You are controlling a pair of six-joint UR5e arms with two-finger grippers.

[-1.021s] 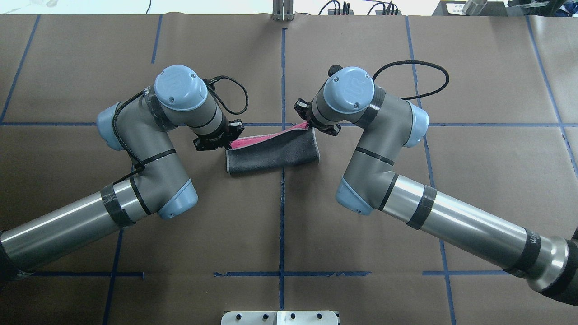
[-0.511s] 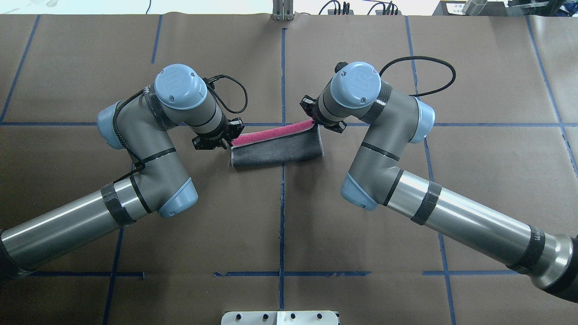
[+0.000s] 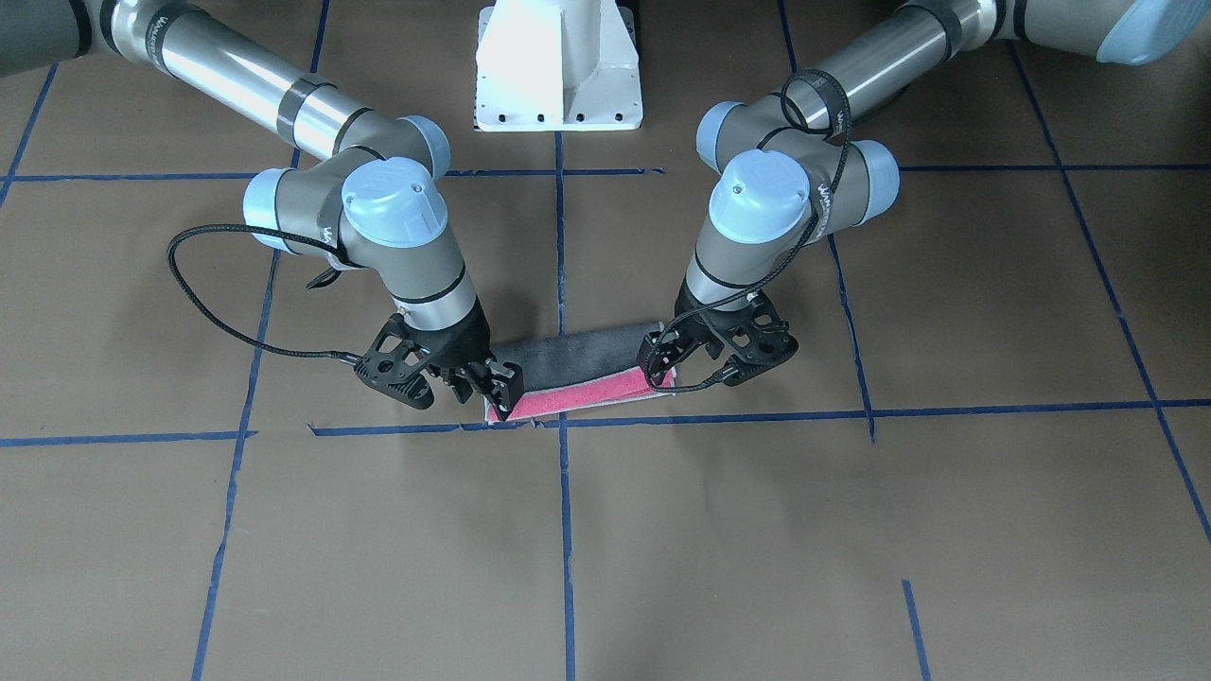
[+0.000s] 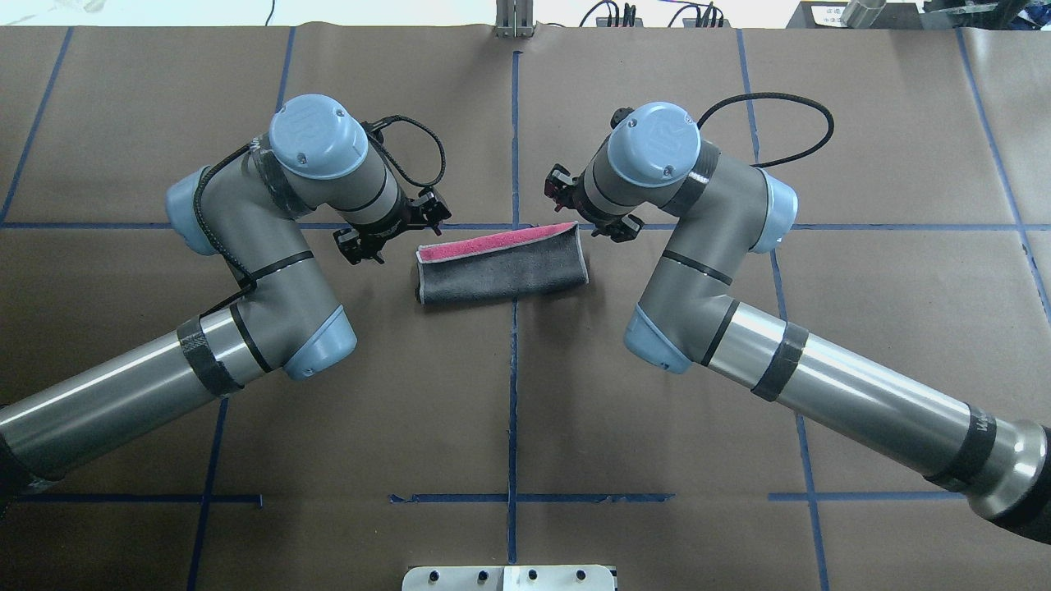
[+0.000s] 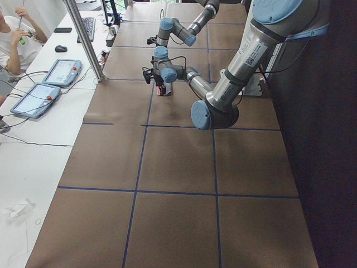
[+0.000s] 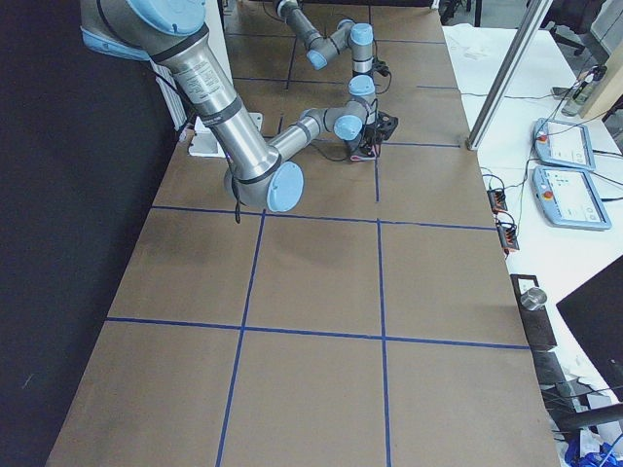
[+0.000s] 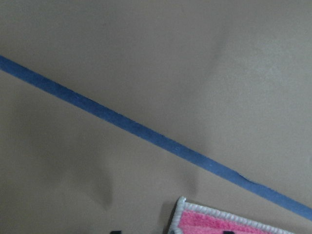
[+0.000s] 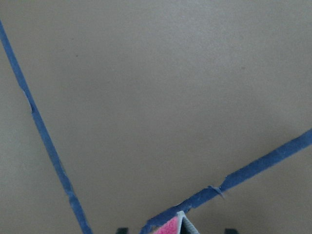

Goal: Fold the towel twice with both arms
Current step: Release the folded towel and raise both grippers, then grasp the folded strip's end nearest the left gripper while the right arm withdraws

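The towel [image 4: 501,267] lies folded in half on the table's middle, dark grey face up. A pink strip [image 4: 493,243] shows along its far edge. My left gripper [image 4: 400,232] is open and empty, just off the towel's far left corner. That corner shows at the bottom of the left wrist view [image 7: 204,222]. My right gripper [image 4: 585,217] is open at the towel's far right corner, and the corner [image 8: 173,226] lies between its spread fingertips. In the front-facing view the right gripper [image 3: 494,388] and the left gripper [image 3: 659,367] stand at the two ends of the towel [image 3: 577,359].
Brown paper with blue tape lines [image 4: 514,394] covers the table. The white pedestal base [image 3: 558,66] stands behind the arms. A metal post [image 5: 83,42] and a side desk with tablets [image 5: 58,72] and a seated person lie beyond the far edge.
Both grippers have let go of the towel's raised pink edge, which now lies flat. The left gripper has moved up and left off the towel. The right one has shifted slightly away.
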